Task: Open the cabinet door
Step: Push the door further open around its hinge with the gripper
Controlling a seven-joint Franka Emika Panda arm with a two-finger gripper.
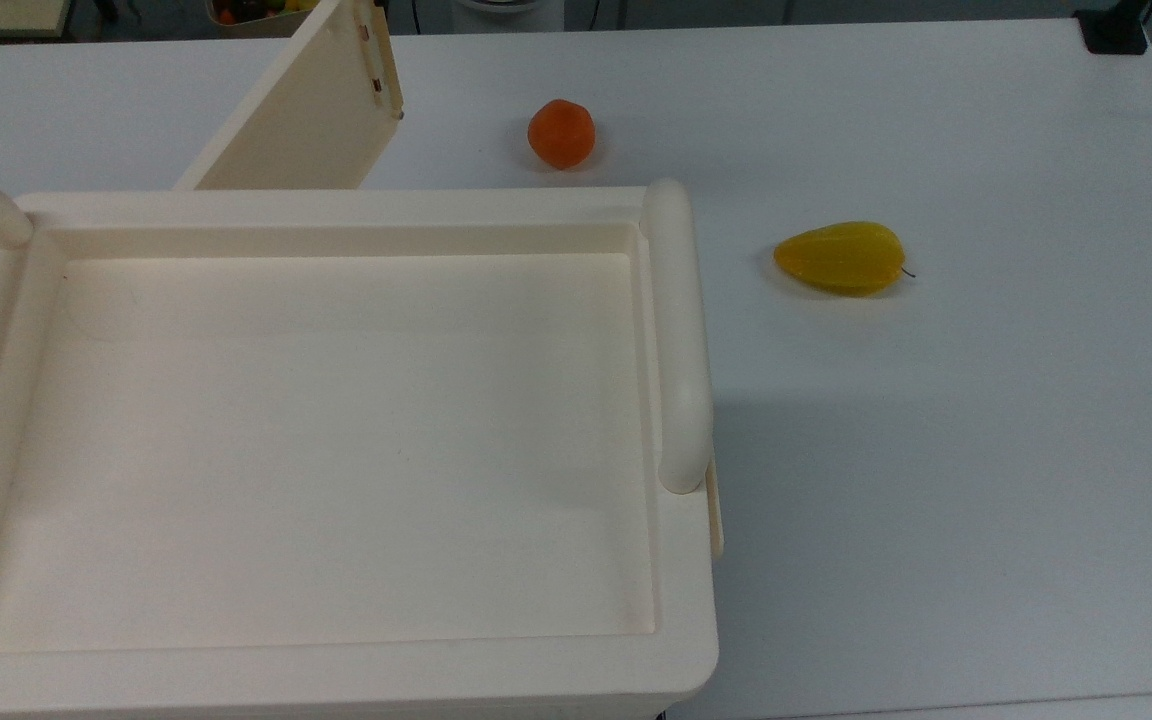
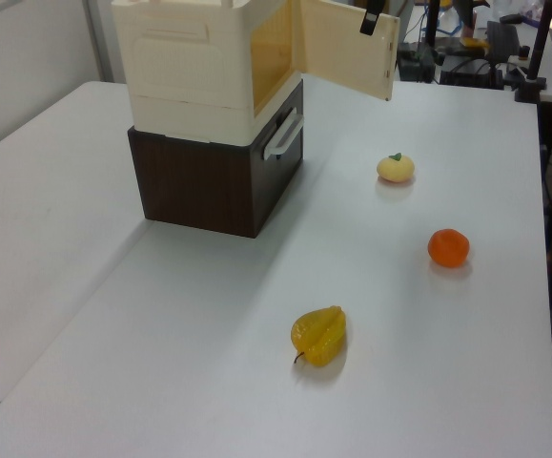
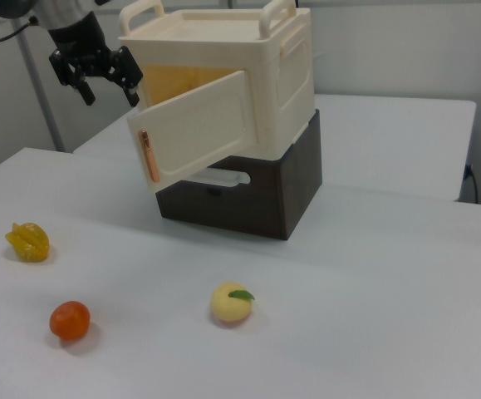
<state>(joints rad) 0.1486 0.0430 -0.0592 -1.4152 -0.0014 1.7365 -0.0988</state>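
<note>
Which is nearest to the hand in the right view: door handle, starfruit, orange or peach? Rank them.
From the hand:
1. Door handle, just below-right, on the cabinet door.
2. Starfruit, the right view's left edge.
3. Orange, front left.
4. Peach, front centre.

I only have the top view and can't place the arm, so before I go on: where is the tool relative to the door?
Observer: In the right view the tool hangs just above the free top corner of the cabinet door, open and holding nothing.
Operator: How far open is the door?
Observer: Partly open. The left view shows the yellowish inside of the cabinet past it.
Operator: Anything in the swing path?
Observer: A pale yellow fruit lies on the table, lower than the door's free edge and apart from it.
</note>
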